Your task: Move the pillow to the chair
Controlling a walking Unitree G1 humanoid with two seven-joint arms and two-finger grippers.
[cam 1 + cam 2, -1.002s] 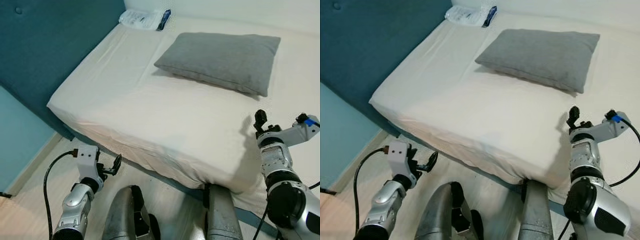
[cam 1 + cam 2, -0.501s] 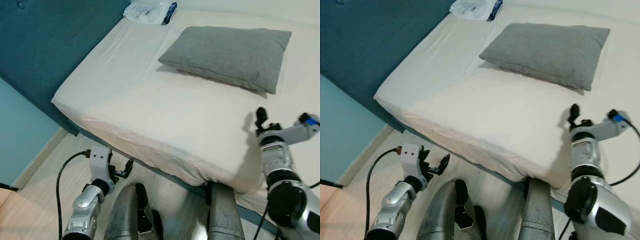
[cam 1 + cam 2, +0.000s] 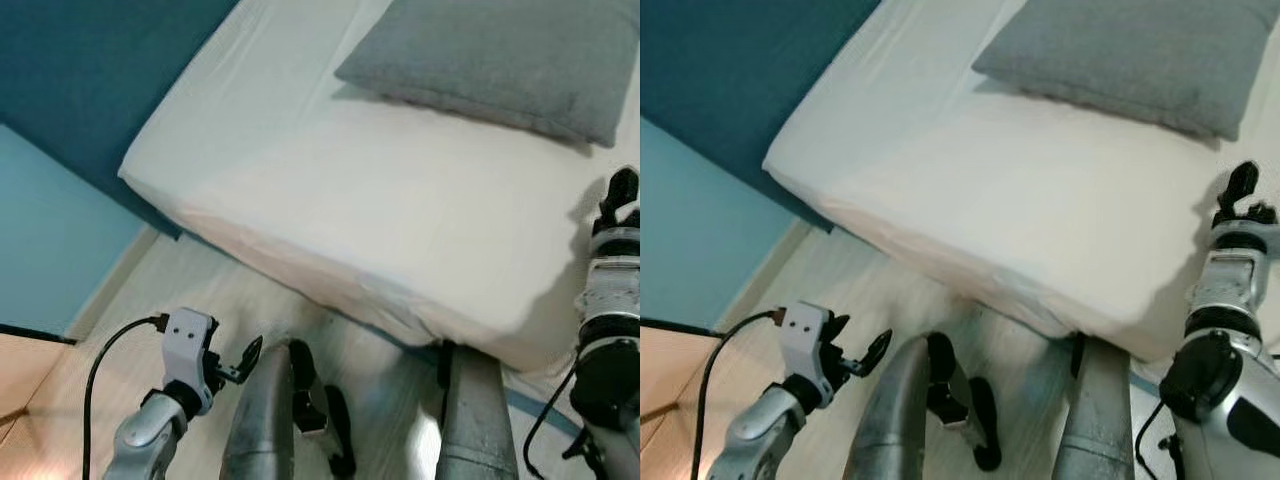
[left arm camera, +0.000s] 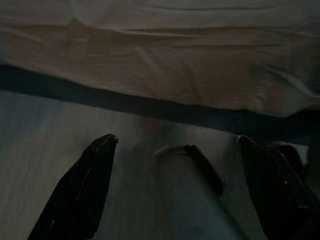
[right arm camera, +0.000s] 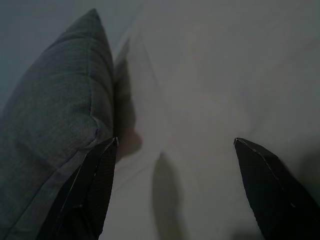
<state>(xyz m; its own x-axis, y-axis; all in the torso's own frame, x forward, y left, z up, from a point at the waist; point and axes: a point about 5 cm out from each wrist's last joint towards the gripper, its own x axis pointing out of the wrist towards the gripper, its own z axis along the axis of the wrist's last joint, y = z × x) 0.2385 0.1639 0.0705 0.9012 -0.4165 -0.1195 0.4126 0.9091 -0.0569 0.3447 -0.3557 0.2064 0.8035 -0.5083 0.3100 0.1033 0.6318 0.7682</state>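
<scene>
Smooth cream bedsheet (image 3: 330, 170) bears a rectangular grey woven pillow (image 3: 500, 60); both grippers' jaws are spread.

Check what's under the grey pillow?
The grey rectangular fabric pillow lies flat on the cream-sheeted mattress. The sheet directly beneath it is covered, so anything there can't be seen.

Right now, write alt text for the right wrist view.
Dim view along the open right end effector: its two black fingers hover over a white bedsheet, with the edge of a grey fabric pillow lying beside one finger.
</scene>
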